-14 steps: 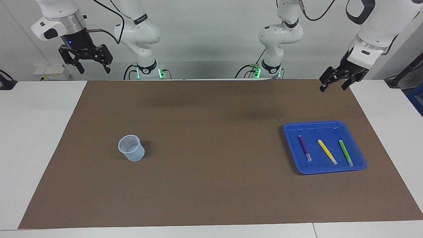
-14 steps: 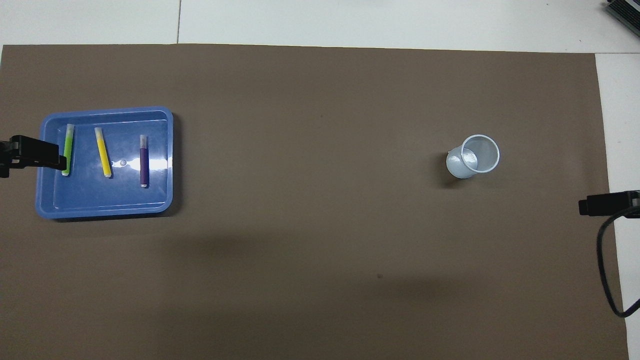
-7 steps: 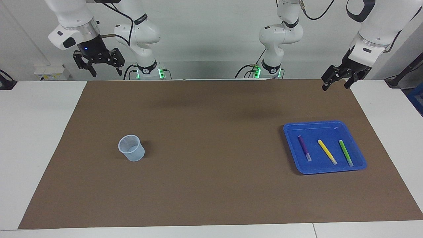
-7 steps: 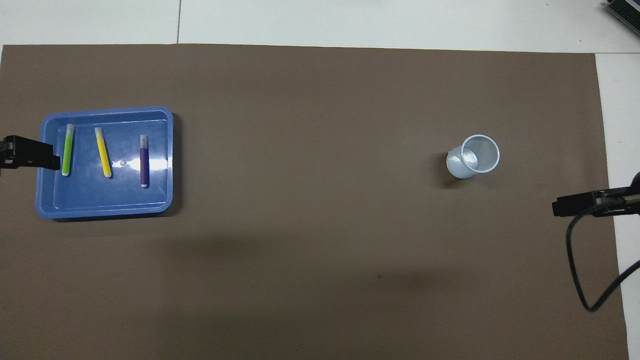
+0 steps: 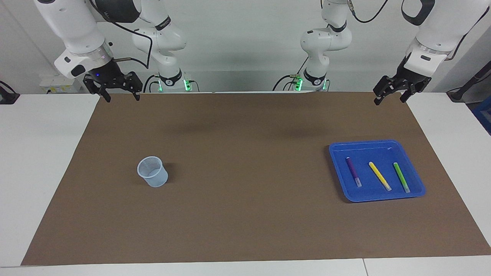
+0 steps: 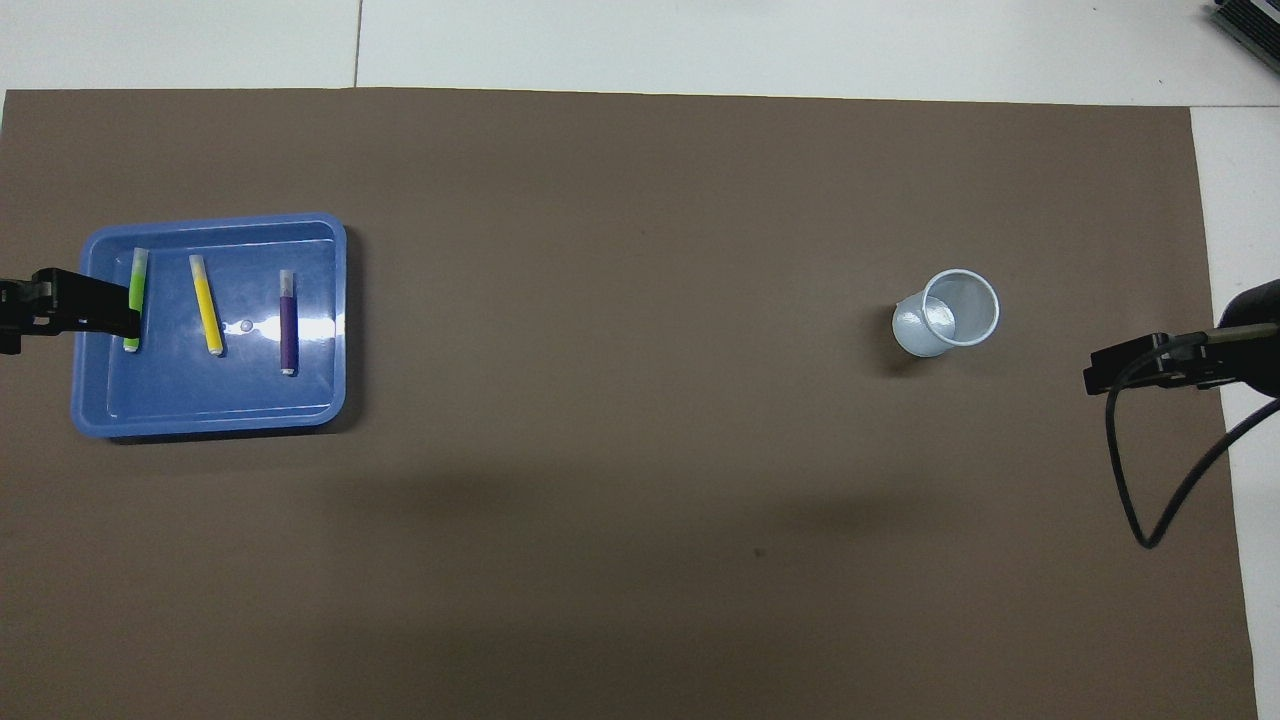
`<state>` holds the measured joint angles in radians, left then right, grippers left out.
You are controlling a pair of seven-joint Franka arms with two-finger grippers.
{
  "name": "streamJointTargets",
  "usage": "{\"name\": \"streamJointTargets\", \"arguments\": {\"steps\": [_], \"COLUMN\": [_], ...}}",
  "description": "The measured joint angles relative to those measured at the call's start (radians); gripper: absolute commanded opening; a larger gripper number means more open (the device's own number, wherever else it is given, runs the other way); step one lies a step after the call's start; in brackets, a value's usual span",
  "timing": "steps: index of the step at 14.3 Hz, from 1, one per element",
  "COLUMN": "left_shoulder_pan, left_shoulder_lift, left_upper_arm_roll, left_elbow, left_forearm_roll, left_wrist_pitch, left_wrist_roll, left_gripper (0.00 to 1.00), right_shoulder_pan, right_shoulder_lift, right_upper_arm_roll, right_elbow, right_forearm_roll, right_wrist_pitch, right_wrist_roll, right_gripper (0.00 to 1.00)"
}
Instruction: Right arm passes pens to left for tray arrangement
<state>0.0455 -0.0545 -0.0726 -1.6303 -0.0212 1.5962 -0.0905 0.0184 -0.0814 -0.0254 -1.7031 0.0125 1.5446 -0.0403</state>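
Note:
The blue tray [image 5: 368, 151] sits on the brown mat toward the left arm's end of the table. Three pens lie side by side in it: purple [image 5: 353, 171], yellow [image 5: 379, 176] and green [image 5: 401, 177]. My left gripper [image 5: 389, 100] hangs open and empty in the air high above the tray's outer rim. From overhead its tip overlaps the tray's [image 6: 200, 400] rim and part of the green pen [image 6: 138, 272]. My right gripper [image 5: 122, 97], with the blue light, hangs open and empty over the mat at the right arm's end.
A small translucent pale-blue cup [image 5: 152, 171] stands upright on the mat toward the right arm's end. A brown mat [image 5: 245, 222] covers most of the white table. A black cable [image 6: 1150, 480] loops down from the right arm.
The right gripper has come down and moved in over the mat. The left gripper has shifted only slightly. Tray, pens and cup have not moved.

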Motion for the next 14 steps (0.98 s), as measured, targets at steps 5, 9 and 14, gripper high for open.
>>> {"name": "streamJointTargets", "arguments": {"steps": [5, 9, 14], "left_shoulder_pan": [0.0, 0.0, 0.0], "left_shoulder_lift": [-0.001, -0.001, -0.001], "left_upper_arm_roll": [0.001, 0.001, 0.002], "left_elbow": [0.001, 0.001, 0.001], "left_forearm_roll": [0.0, 0.0, 0.0], "left_wrist_pitch": [0.0, 0.0, 0.0], "left_wrist_roll": [0.0, 0.0, 0.0], "left_gripper": [1.0, 1.0, 1.0], "right_shoulder_pan": [0.037, 0.036, 0.03], "right_shoulder_lift": [-0.01, -0.019, -0.024], "right_upper_arm_roll": [0.0, -0.006, -0.011], "right_elbow": [0.024, 0.026, 0.027], "right_forearm_roll": [0.0, 0.0, 0.0], "right_wrist_pitch": [-0.013, -0.046, -0.061], "right_wrist_roll": [0.0, 0.0, 0.0], "right_gripper": [1.0, 1.0, 1.0]}}
